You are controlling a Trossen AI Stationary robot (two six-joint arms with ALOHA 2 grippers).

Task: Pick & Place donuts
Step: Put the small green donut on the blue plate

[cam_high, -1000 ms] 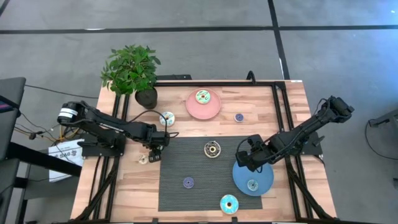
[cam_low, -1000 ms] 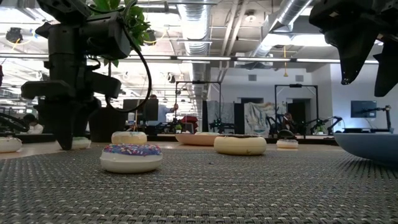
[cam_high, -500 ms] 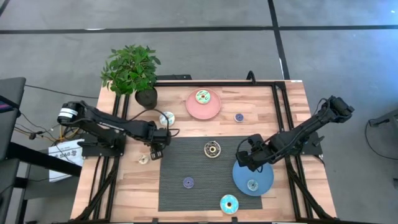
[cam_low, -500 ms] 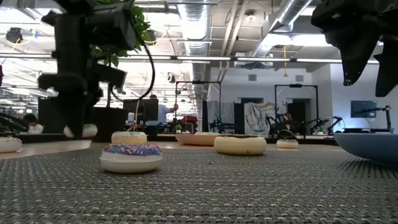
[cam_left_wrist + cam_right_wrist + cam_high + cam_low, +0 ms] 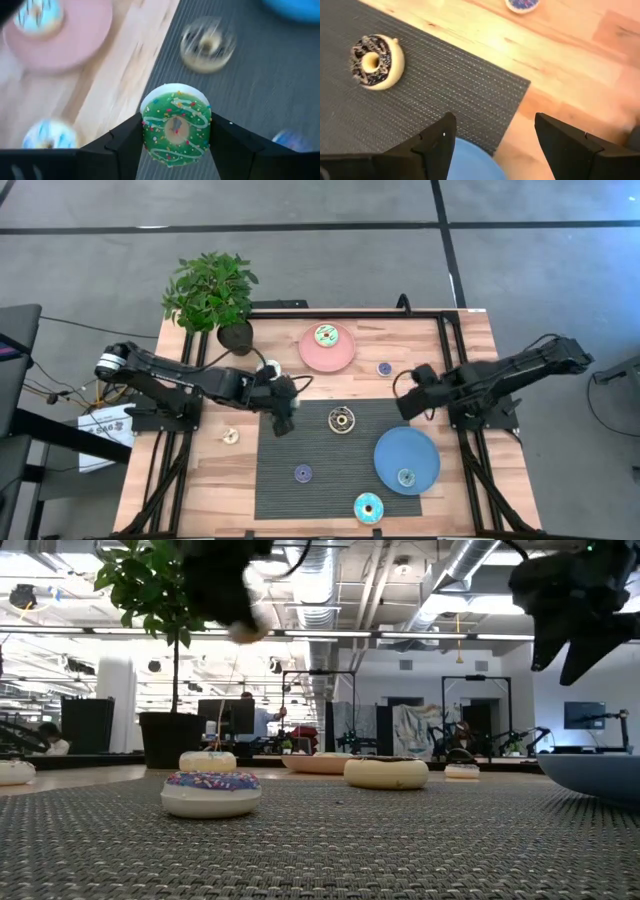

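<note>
A green-iced donut (image 5: 176, 125) with a white base is up in the air, with my left gripper (image 5: 283, 404) shut on it above the far left corner of the dark mat (image 5: 320, 450). In the low view that donut (image 5: 245, 632) shows high above the table. My right gripper (image 5: 492, 137) stands open and empty over the mat's far right corner, also seen in the high view (image 5: 407, 394). Other donuts lie flat: a brown one (image 5: 342, 420) and a purple one (image 5: 303, 473) on the mat, one (image 5: 326, 335) on the pink plate (image 5: 310, 352), one (image 5: 406, 476) on the blue plate (image 5: 392, 450). My left gripper pinches the green donut between its two fingers (image 5: 125, 145), one on each opposite side of its outer rim (image 5: 146, 127). The fingers slant down from the table's left side. The donut is lifted clear, its iced face tilted toward the wrist.
A potted plant (image 5: 212, 295) stands at the far left corner. More donuts lie about: a cyan one (image 5: 368, 507) at the near edge, a small one (image 5: 384, 367) on the wood, a cream one (image 5: 230, 436) left of the mat, one (image 5: 268, 368) beside the left arm.
My left gripper has risen with the green donut, lifting it clear of the table, and has gone toward the table's right, over the mat's far left corner. My right gripper has left the blue plate, gone toward the far edge and rolled, staying open.
</note>
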